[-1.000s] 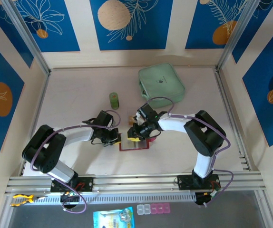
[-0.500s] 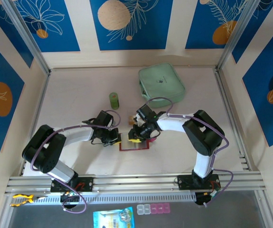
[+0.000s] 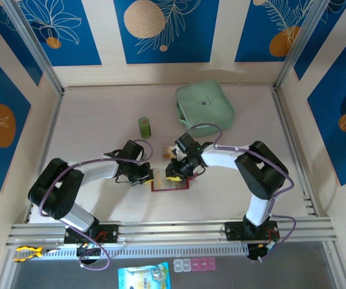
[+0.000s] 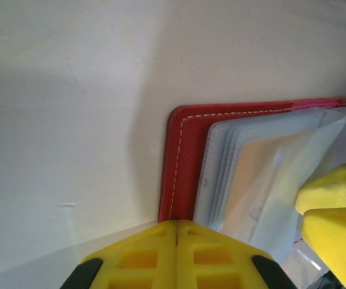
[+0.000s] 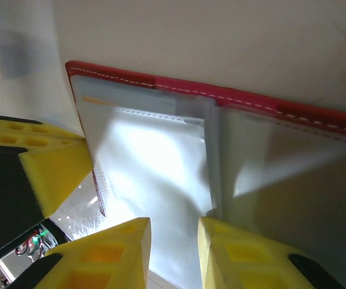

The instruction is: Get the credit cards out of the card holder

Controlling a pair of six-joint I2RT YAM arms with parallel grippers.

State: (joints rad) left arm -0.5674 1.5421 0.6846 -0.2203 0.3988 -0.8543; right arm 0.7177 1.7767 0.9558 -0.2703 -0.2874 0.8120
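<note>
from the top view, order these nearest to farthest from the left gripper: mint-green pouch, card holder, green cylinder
1. card holder: right against the left gripper, just to its right.
2. green cylinder: farther back on the table, almost straight beyond the gripper.
3. mint-green pouch: farthest, at the back and off to the right.

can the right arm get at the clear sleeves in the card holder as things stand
Probably yes: the right gripper hangs right over the clear sleeves of the open card holder, jaws slightly apart, with nothing in between.
</note>
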